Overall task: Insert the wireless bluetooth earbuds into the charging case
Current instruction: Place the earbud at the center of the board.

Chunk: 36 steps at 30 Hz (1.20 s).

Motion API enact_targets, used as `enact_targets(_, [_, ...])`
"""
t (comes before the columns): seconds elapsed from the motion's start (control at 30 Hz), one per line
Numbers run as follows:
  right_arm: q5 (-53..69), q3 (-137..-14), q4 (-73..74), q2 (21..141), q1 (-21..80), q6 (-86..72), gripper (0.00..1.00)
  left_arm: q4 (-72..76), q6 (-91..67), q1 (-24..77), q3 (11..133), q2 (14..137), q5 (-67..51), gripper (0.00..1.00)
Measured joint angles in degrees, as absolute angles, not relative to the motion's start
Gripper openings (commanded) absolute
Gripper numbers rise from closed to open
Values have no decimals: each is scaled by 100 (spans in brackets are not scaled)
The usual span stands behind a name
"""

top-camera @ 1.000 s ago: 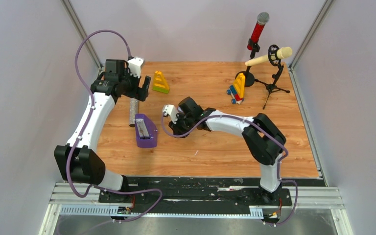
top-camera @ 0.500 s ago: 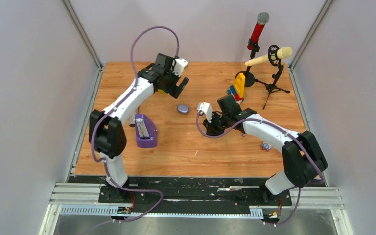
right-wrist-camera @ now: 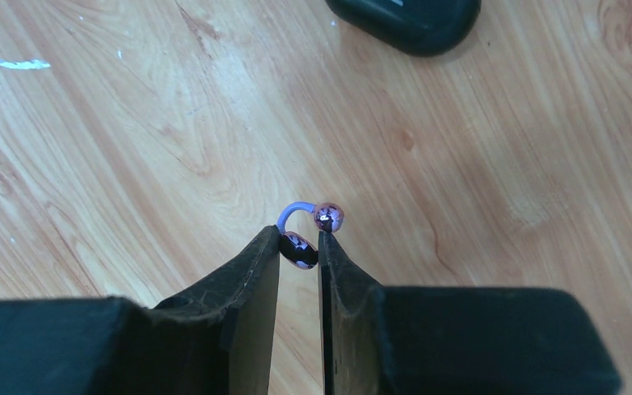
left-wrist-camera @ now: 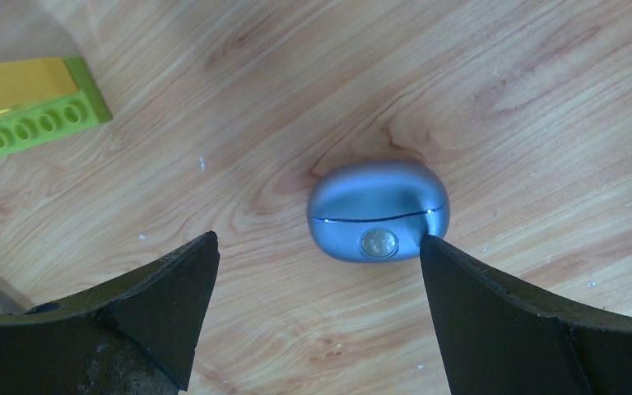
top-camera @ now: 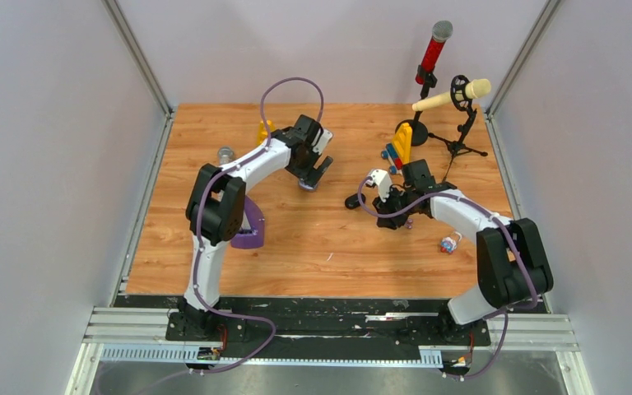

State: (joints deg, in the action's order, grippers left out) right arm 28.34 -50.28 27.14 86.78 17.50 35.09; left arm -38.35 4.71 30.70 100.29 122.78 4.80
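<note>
A closed blue-grey charging case (left-wrist-camera: 378, 211) lies on the wooden table, also seen in the top view (top-camera: 306, 185). My left gripper (left-wrist-camera: 317, 243) hangs open just over it, its right finger (left-wrist-camera: 461, 288) against the case's right end; from above it sits mid-table (top-camera: 316, 171). My right gripper (right-wrist-camera: 299, 240) is shut on a purple earbud (right-wrist-camera: 300, 250), whose curved hook ends in a second shiny bead (right-wrist-camera: 329, 216). In the top view this gripper (top-camera: 401, 220) is right of centre. A black case (right-wrist-camera: 407, 20) lies just ahead of it (top-camera: 352, 201).
A purple block (top-camera: 249, 228) lies under the left forearm. A yellow-green brick (left-wrist-camera: 25, 107) and a grey cylinder (top-camera: 225, 154) are at the back left. Two microphones on stands (top-camera: 453, 107), a coloured toy (top-camera: 398, 148) and a small red-blue bottle (top-camera: 447, 243) are on the right.
My left gripper has swung from the back left to the table's middle and down over the blue-grey case. My right gripper has moved rightward, to beside the black case.
</note>
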Motion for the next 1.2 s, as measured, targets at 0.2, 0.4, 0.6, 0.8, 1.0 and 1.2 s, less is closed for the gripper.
enact_targets(0.2, [2910, -5015, 2716, 8897, 1619, 3509, 29, -3787, 373, 3105, 10206, 12508, 331, 100])
enact_targets(0.4, [2967, -4976, 2711, 8903, 1590, 3509, 32, -3791, 349, 3105, 10252, 12746, 161, 100])
enact_targets(0.6, [2963, -4976, 2709, 8910, 1564, 3505, 49, -3791, 290, 3103, 10256, 12820, 27, 100])
enact_targets(0.8, [2947, -4976, 2700, 8833, 1514, 3470, 69, -3776, 298, 3105, 10200, 12781, 1, 100])
enact_targets(1.0, [2945, -4952, 2661, 8256, 1479, 3474, 75, -3798, 336, 3105, 10003, 12497, 54, 100])
enact_targets(1.2, [2947, -4910, 2532, 7926, 1474, 3474, 75, -3795, 419, 3103, 9627, 12333, -106, 100])
